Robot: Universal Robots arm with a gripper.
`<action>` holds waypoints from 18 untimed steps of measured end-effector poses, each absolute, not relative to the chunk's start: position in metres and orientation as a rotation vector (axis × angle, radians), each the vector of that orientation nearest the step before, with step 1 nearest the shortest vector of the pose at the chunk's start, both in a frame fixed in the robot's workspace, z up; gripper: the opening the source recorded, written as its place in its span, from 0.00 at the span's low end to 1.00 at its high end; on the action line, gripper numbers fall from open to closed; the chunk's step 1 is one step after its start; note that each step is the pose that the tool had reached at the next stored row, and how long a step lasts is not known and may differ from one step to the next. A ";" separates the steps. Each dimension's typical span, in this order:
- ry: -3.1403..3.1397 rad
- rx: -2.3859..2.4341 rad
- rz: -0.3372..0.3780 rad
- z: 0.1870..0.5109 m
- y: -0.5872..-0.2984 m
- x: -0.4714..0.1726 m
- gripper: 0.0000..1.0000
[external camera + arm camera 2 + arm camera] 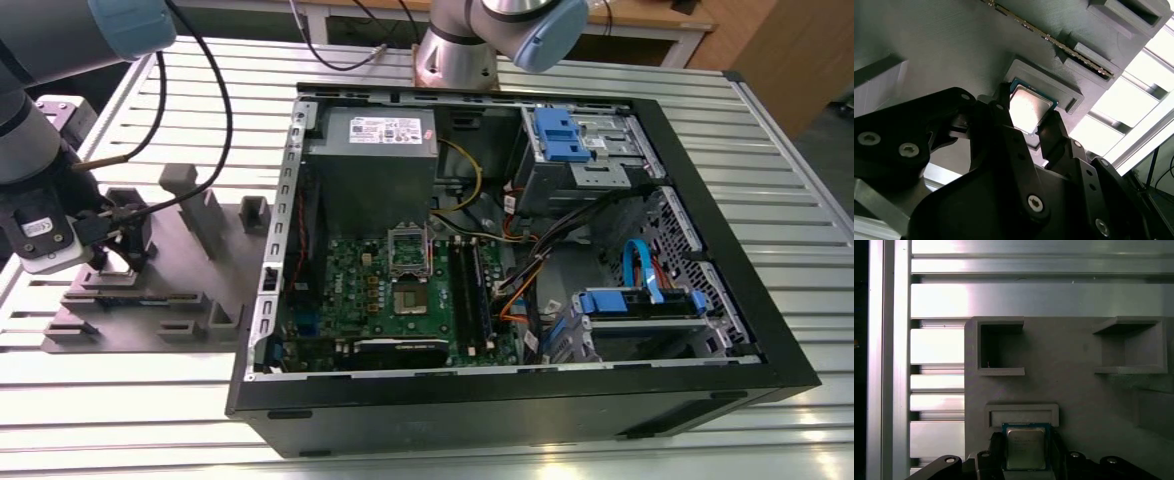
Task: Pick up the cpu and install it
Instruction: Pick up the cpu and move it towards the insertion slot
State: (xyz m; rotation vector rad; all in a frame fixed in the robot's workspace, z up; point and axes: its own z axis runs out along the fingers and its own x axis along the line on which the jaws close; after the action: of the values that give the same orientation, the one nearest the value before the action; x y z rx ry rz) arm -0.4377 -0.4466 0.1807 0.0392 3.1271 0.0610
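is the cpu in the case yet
No: in the second wrist view the cpu sits between the gripper fingers at the grey fixture, outside the case.

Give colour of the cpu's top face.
Silver-grey metal lid with a thin blue-green rim; the cpu shows best in the first wrist view.

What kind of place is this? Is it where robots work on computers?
Probably a robotics lab or workshop. A robot arm works at a slatted metal table that holds an open computer case, and its gripper is at a small cpu on a grey holder.
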 end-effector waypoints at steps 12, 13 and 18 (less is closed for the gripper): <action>3.127 0.039 0.061 0.180 -0.447 -0.438 0.47; 3.127 0.039 0.061 0.180 -0.447 -0.438 0.47; 3.127 0.039 0.061 0.180 -0.447 -0.438 0.47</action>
State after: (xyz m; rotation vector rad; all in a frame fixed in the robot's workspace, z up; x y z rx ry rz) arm -0.4379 -0.4466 0.1803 0.0392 3.1271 0.0611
